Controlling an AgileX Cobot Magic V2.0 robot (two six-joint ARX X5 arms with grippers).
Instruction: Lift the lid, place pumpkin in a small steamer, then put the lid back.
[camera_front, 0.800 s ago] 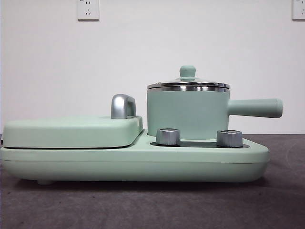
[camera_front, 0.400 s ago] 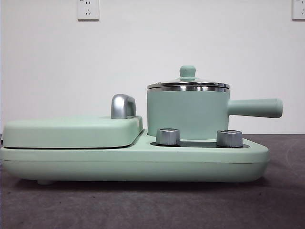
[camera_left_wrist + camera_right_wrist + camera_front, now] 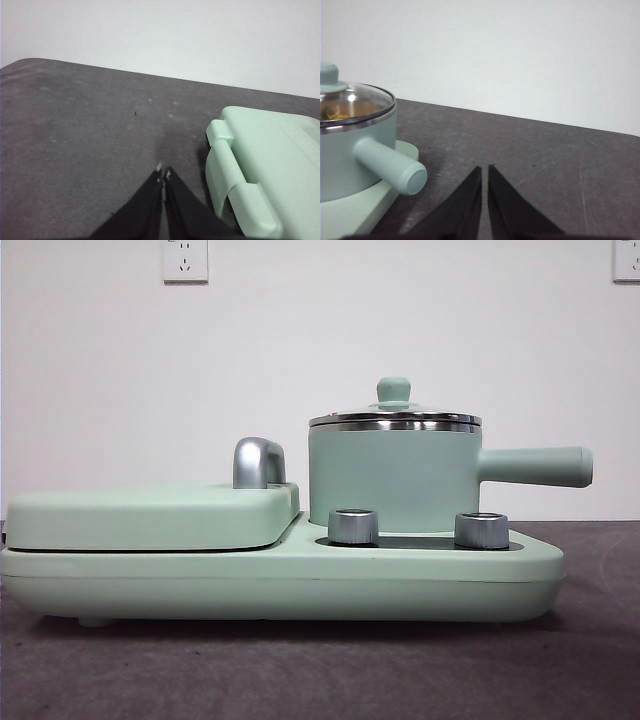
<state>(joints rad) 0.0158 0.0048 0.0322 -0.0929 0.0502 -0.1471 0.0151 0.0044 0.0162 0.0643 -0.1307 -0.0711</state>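
The round clear glass lid (image 3: 395, 421), with its shiny steel rim and small mint-green knob, sat squarely on the small steamer (image 3: 395, 480), a mint-green cylindrical pot whose long straight handle (image 3: 535, 466) pointed to 3 o'clock in the front view. Nothing had moved across the last second: lid, pot and the broad flat mint-green griddle cover (image 3: 150, 515) at the pot's 9 o'clock stood exactly as they had. No arm showed in the front view.

The right wrist view showed, through the glass (image 3: 350, 102), a patch of yellow-orange with a touch of green low inside the pot. This was most likely the pumpkin (image 3: 334, 115), though too little of it showed to make out its ribs or stem. No pumpkin lay on the dark grey table (image 3: 300, 670) in any view.

The right gripper (image 3: 484, 170) hung over bare table beyond the end of the pot's handle, its jaws drawn together with only a thin slit between them, grasping nothing. The left gripper (image 3: 163, 175) hung just beside the appliance's outer end, its jaws also clenched tip to tip and empty.

My reading was that the stillness marked the end. The pumpkin seemed housed, the lid was back on, and both arms had drawn clear, so no step seemed left to do.
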